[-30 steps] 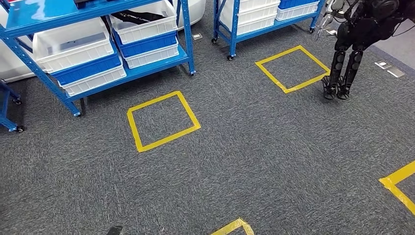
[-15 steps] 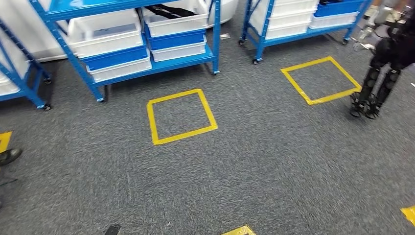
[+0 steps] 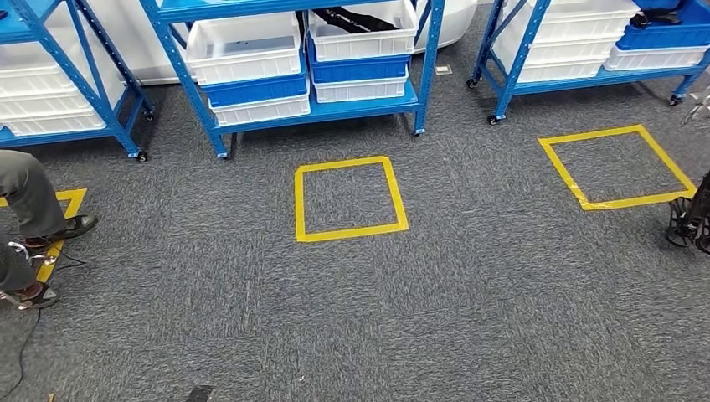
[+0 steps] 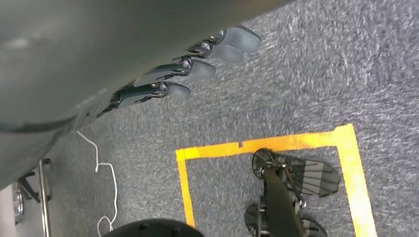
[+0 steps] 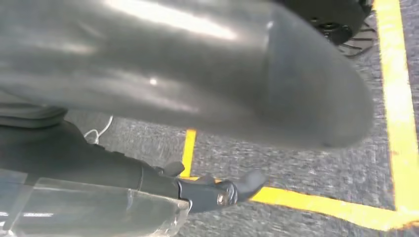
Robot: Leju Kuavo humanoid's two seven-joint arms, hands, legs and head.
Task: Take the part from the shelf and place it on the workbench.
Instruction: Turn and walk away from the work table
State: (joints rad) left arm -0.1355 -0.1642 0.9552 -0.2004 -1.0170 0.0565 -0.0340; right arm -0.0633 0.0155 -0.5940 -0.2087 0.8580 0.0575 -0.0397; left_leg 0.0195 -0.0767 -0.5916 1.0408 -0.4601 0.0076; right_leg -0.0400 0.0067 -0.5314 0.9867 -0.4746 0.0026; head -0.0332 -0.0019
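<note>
A blue shelf rack (image 3: 360, 105) stands ahead on the grey carpet, holding white and blue bins. A black part (image 3: 356, 17) lies in the white bin (image 3: 362, 42) at the rack's upper right. My left hand (image 4: 197, 64) hangs over the carpet with its dark fingers (image 4: 170, 91) stretched out and nothing in them. My right hand (image 5: 217, 190) also hangs low, one dark finger (image 5: 247, 182) pointing out, and I see nothing held. Both hands are far from the shelf.
A yellow taped square (image 3: 350, 199) marks the floor before the rack, and another (image 3: 615, 167) lies to the right. A person's legs (image 3: 29, 197) and a cable (image 3: 21, 368) are at the left edge. Another robot's feet (image 3: 691, 222) stand at the right. More blue racks (image 3: 586, 79) flank the middle one.
The camera has turned left, so the whole scene has slid right. The racks now face me squarely, a person's legs have come in at the left, and the other robot is nearly out of frame.
</note>
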